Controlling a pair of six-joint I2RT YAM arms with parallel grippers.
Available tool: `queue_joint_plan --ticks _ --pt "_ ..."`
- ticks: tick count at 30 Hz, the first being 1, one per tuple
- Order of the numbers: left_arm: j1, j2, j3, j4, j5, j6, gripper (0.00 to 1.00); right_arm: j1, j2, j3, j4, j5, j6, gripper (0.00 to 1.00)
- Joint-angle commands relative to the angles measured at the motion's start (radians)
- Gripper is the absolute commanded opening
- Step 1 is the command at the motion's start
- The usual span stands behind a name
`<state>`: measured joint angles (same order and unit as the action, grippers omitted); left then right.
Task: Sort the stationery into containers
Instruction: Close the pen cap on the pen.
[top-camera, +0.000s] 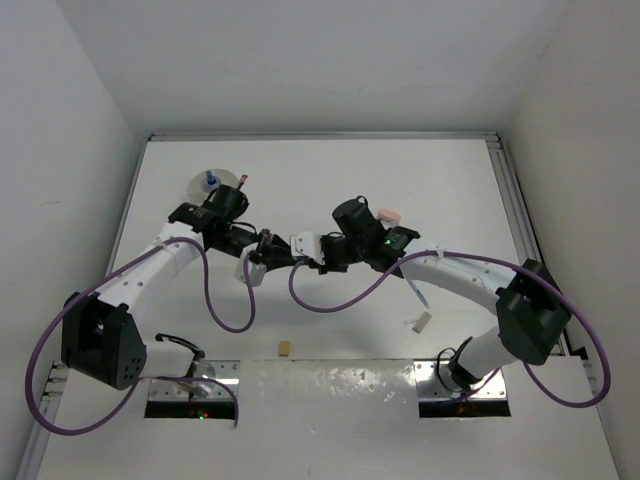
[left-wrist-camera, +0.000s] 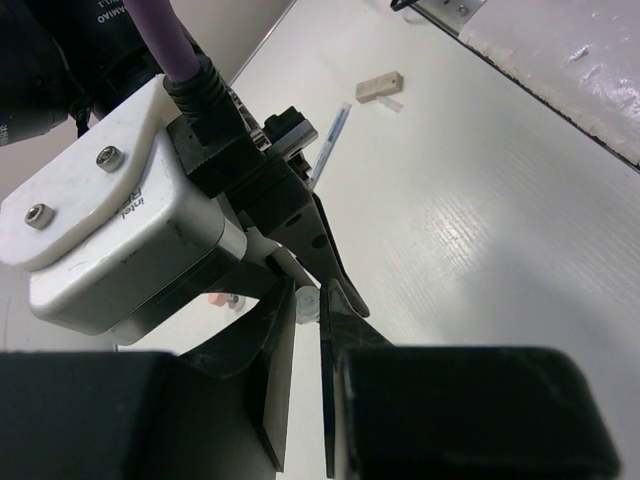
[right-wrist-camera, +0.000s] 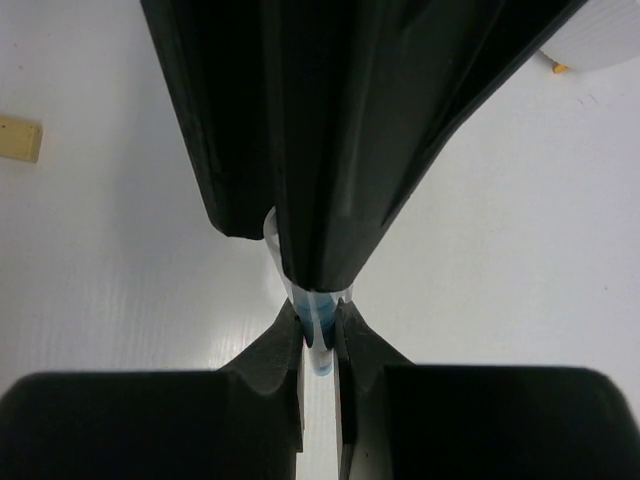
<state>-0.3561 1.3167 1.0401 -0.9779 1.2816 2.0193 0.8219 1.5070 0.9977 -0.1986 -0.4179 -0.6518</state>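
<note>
White desk (top-camera: 330, 165), plain walls around. Left jaws and right jaws meeting mid-desk, both pinching narrow on same clear-blue tube (right-wrist-camera: 318, 340). Likely handling light, stiff, slick; gripping barrel squarely advised. White bowl (top-camera: 196, 184) sitting far-left.

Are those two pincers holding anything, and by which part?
Both the left pincer and right pincer pinch what looks like the blue pen, tip to tip; which part is hidden.
</note>
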Motion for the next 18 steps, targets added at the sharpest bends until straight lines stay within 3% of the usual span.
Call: queue_joint_plan --ticks 1,2,3,7,12,18 --pt "-0.041 0.033 -0.022 -0.048 -0.044 0.228 0.04 0.031 -0.045 0.130 0.291 -0.070 -0.003 0.00" --pt "-0.040 0.027 -0.026 -0.027 -0.042 0.219 0.12 0.033 -0.048 0.121 0.289 -0.065 -0.005 0.00" --pt "-0.037 0.023 -0.026 -0.016 -0.039 0.213 0.28 0.031 -0.051 0.098 0.289 -0.061 0.000 0.00" --pt "-0.027 0.012 -0.029 0.018 -0.033 0.205 0.55 0.029 -0.067 0.056 0.286 -0.039 0.003 0.00" --pt "-0.014 -0.002 -0.028 0.054 -0.031 0.200 0.99 0.002 -0.106 -0.001 0.324 -0.024 0.055 0.00" --pt "0.000 -0.020 -0.034 0.084 -0.033 0.136 1.00 -0.053 -0.145 -0.071 0.412 -0.024 0.156 0.00"
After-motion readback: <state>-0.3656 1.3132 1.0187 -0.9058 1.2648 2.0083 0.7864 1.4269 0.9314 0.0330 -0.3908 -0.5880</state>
